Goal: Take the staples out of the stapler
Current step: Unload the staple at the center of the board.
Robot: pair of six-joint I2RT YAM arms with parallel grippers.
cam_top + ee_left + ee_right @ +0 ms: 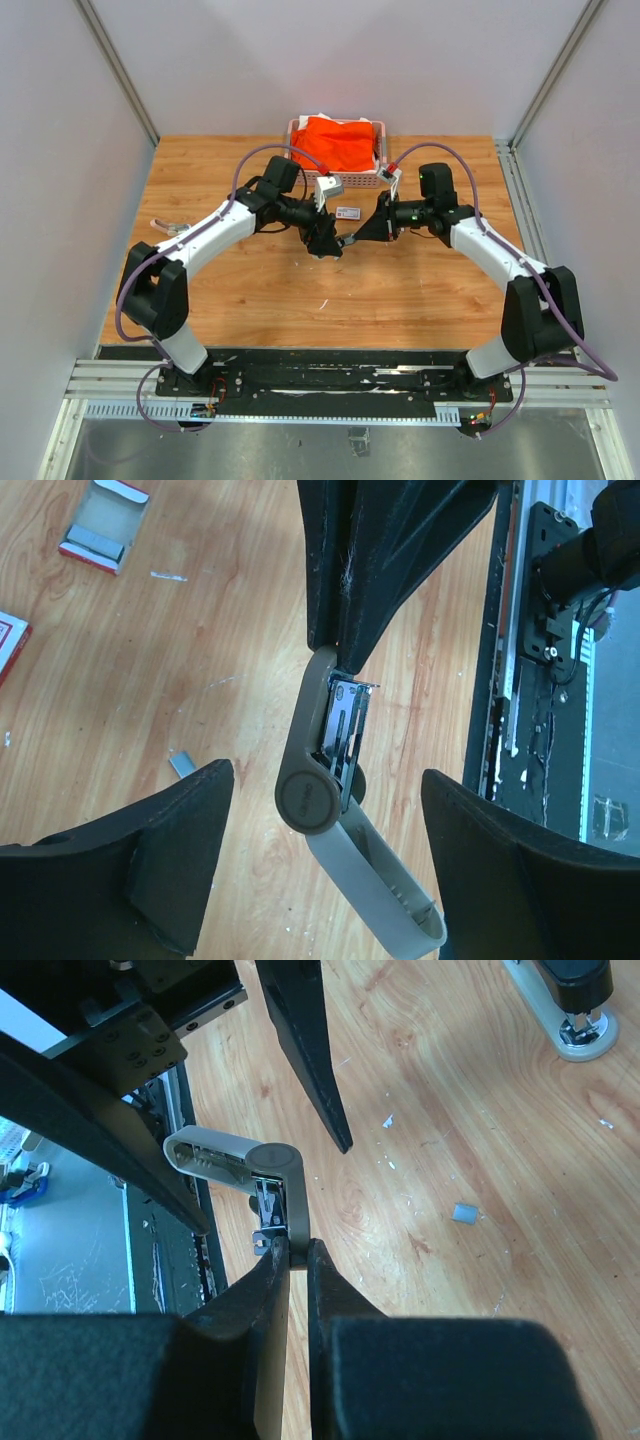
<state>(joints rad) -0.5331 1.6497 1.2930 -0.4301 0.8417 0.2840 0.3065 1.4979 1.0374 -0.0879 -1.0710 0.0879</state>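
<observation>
Nearest the left wrist camera, the left claw (327,780) is seen with its dark fingers (170,870) spread wide apart and nothing gripped. The stapler (270,1160) is found in the gap between them, touched by neither. The right claw (298,1248) is clamped on the end of one stapler arm, and the stapler is held above the table (400,290).

A short strip of staples (183,764) lies on the wood, just beside the left claw's finger and apart from the stapler. Thinner staple bits (168,576) are scattered farther off.

At the table's far edge a basket (335,184) is filled with orange cloth (335,143). A small open box (118,492), white with red edges, holds a grey block of staples (95,542).

The stapler is pale grey-beige and folded open at its round hinge, with its metal magazine (340,725) laid bare. Whether staples sit inside cannot be told. The loose strip is flat and silvery-grey.
</observation>
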